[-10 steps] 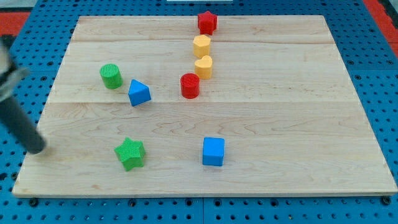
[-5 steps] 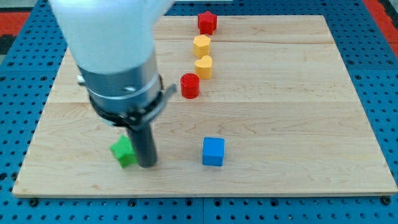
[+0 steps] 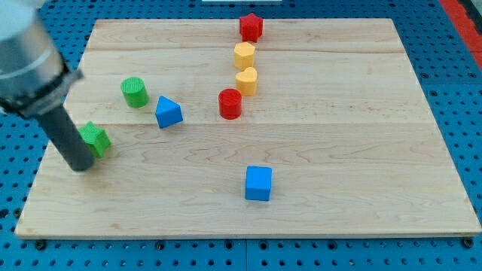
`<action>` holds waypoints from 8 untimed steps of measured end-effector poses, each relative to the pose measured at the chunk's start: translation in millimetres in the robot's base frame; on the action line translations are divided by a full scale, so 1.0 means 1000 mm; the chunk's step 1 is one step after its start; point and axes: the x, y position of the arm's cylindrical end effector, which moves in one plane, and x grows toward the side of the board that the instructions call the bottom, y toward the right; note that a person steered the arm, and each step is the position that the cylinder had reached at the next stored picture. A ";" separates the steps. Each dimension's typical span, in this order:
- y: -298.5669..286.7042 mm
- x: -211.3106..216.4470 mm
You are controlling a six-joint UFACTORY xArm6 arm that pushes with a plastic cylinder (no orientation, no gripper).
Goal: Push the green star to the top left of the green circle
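The green star (image 3: 97,139) lies near the board's left edge, below and to the left of the green circle (image 3: 135,92). My tip (image 3: 81,165) rests on the board just below and left of the star, touching it or nearly so. The dark rod and the arm's body rise from there to the view's top left and hide part of the star's left side.
A blue triangle block (image 3: 168,112) sits right of the green circle. A red cylinder (image 3: 230,104), two yellow blocks (image 3: 246,80) (image 3: 244,55) and a red star (image 3: 251,27) line up toward the top. A blue cube (image 3: 258,183) sits low in the middle. The wooden board (image 3: 361,150) lies on a blue pegboard.
The green star has moved up and to the left, from the board's lower middle-left to near the left edge. My tip swung from the star's right side to its lower left.
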 end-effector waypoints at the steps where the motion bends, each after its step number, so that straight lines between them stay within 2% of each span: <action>1: 0.010 -0.062; 2: 0.037 -0.092; 5: 0.050 -0.216; 6: 0.097 -0.259; 7: 0.144 -0.249; 8: 0.167 -0.214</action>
